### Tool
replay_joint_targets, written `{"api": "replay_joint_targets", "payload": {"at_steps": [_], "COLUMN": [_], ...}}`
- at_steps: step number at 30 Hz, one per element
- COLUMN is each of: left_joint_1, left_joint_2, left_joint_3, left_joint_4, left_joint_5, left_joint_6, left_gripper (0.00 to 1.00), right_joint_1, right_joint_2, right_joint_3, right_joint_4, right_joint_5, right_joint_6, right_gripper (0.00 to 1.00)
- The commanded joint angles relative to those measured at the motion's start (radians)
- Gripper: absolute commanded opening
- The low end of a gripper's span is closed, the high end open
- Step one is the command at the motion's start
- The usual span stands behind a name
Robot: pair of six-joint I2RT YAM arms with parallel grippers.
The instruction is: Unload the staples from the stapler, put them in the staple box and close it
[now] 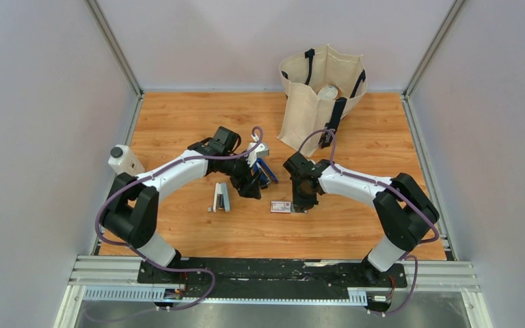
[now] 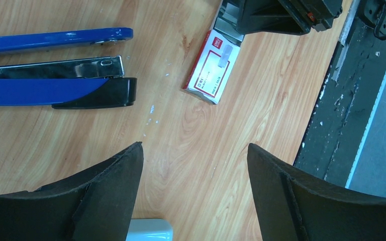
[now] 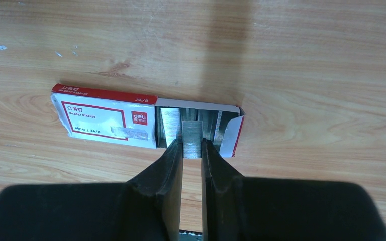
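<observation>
The right end effector is narrow, pinching a short strip of staples at the mouth of the staple box, whose open tray slides out toward the right of the right wrist view. The left end effector is wide and holds nothing, hanging over bare wood.

The stapler lies swung open at the upper left of the left wrist view, its blue top arm, bright metal magazine and black-ended base spread side by side. From above it sits at mid-frame, just beside the left end effector. Whether staples remain in the magazine I cannot tell.

The step in hand looks like setting the strip down in the tray. To do it well, keep the strip parallel to the tray walls and lower it flat among the strips already there. Release only once it rests, since a tilted strip could snag the cardboard flap or break apart. The box is light and unheld, so any sideways push would likely slide it on the surface.

Room is tight at the centre of the top view, where both end effectors, box and stapler crowd together. A pale grey object stands left of centre and a tote bag at upper centre. Bare wood lies along the lower middle, ending at the black rail.
</observation>
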Motion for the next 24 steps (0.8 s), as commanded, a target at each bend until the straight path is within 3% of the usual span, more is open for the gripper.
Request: {"api": "replay_joint_targets", "payload": {"at_steps": [1, 9, 24], "left_joint_1": [0.002, 0.0, -0.001], "left_joint_2": [-0.043, -0.052, -0.052], "left_joint_3": [-0.001, -0.002, -0.001], "left_joint_4": [0.02, 0.016, 0.02], "left_joint_5": [0.028, 0.025, 0.015], "left_joint_6": [0.011, 0.017, 0.017], "left_gripper": [0.84, 0.84, 0.85], "right_joint_1": [0.006, 0.006, 0.006], "right_joint_2": [0.001, 0.007, -0.086], "right_joint_3": [0.026, 0.027, 0.121], "right_joint_4": [0.003, 0.003, -0.104], "right_joint_5": [0.018, 0.012, 0.029], "right_joint_6": [0.003, -0.001, -0.027], "right_gripper": [0.11, 0.28, 0.31]}}
